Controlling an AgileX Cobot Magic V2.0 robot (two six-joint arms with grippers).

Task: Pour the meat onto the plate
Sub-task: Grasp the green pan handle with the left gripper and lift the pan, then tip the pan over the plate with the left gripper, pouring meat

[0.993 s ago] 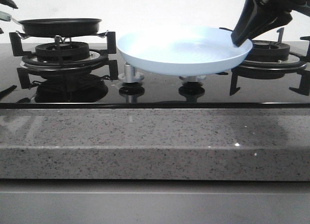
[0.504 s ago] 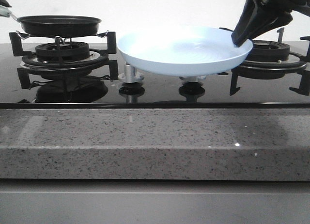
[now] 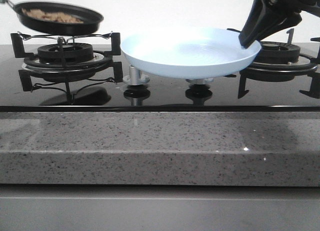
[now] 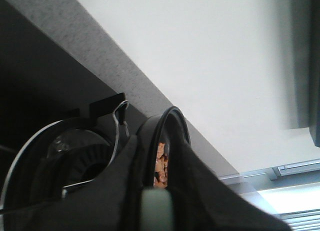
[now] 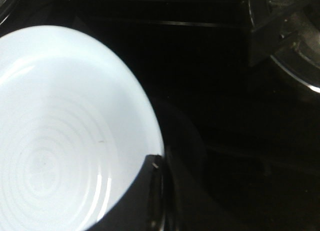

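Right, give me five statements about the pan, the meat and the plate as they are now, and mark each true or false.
1. The frying pan is lifted clear of the left burner grate. True.
2. The meat lies on the plate. False: it is in the pan, and the plate is bare.
3. The right gripper grips the plate's rim. True.
4. The plate sits on the right burner. False: it is held above the knobs, between the burners.
5. The pan is directly over the plate. False: it is off to the left of it.

Glossy plate (image 3: 190, 58), speckled stone counter (image 3: 160, 146)
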